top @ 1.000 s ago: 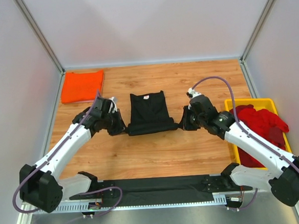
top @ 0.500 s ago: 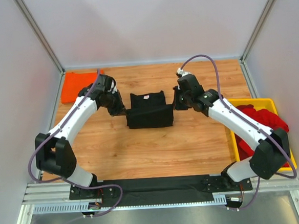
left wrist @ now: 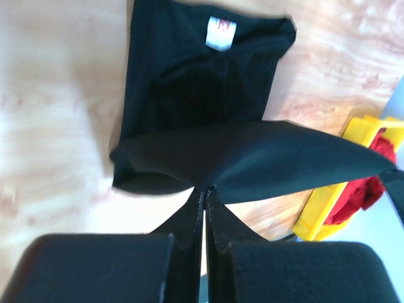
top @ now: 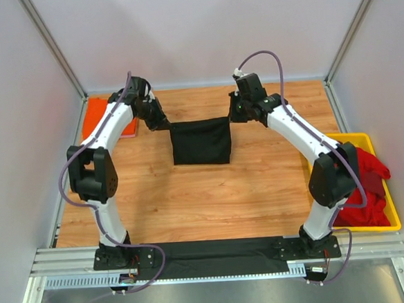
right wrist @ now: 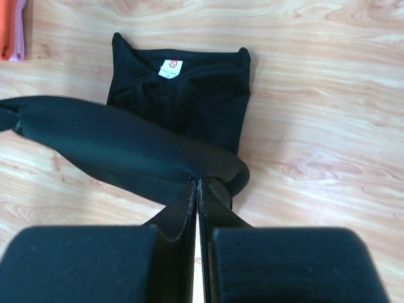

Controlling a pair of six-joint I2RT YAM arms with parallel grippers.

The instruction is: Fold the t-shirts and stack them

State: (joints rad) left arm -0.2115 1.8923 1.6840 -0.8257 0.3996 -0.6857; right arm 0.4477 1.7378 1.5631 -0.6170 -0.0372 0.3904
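The black t-shirt (top: 201,142) lies on the wooden table, its near half lifted and carried over the far half. My left gripper (top: 165,123) is shut on its left corner (left wrist: 208,183). My right gripper (top: 232,117) is shut on its right corner (right wrist: 199,177). The collar end with a white label (left wrist: 220,33) lies flat below, also in the right wrist view (right wrist: 170,67). The folded orange t-shirt (top: 96,116) lies at the far left, partly hidden by my left arm. Red t-shirts (top: 363,194) are heaped in the yellow tray (top: 392,207) at the right.
Grey walls close the table on the left, far and right sides. Bare wood (top: 191,201) lies between the black shirt and the arm bases. A black rail (top: 209,251) runs along the near edge.
Both grippers have moved away from the bases with the shirt's near edge, from the shirt's near side to above its far end, folding it over.
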